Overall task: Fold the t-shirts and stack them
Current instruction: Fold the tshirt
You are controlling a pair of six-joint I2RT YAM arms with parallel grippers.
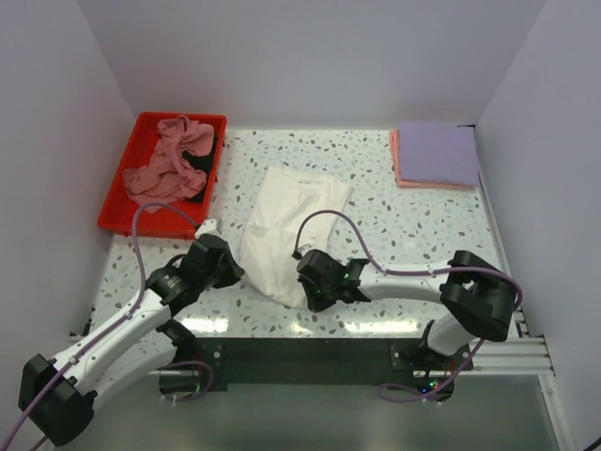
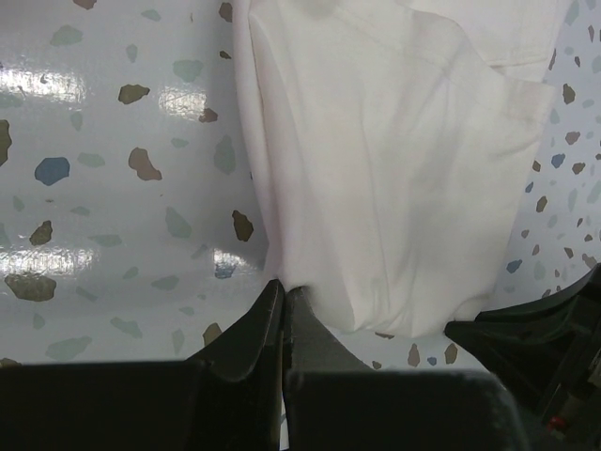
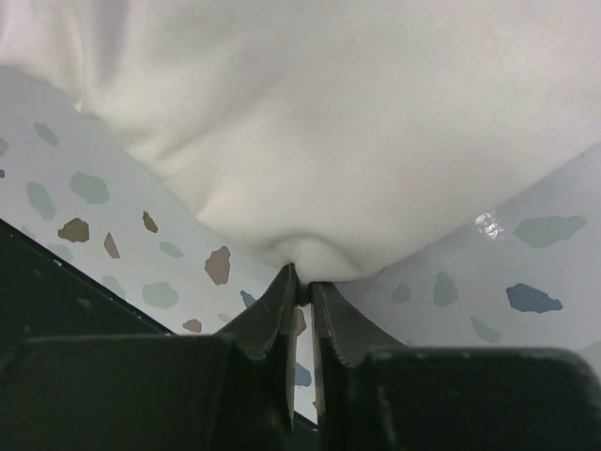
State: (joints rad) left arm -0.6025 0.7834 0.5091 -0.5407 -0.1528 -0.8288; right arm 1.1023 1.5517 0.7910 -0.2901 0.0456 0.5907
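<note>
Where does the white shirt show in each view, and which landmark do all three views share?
Top external: white shirt lies at the centre of the table.
Left wrist: upper centre and right, its edge pinched in the left gripper.
Right wrist: fills the top, pinched in the right gripper.
Shared landmark: the speckled table.

From my station I see the counter as glossy white, flecked with grey-green, brown and blue chips. The white t-shirt shows plain white cloth on its upward side. The tray is bright red; in it lie a dusty-pink t-shirt and a black t-shirt. At the far right, a lavender t-shirt covers a salmon-pink t-shirt. My left pincer and right pincer are black; the arms are white with black joints, and the cables are purple.
</note>
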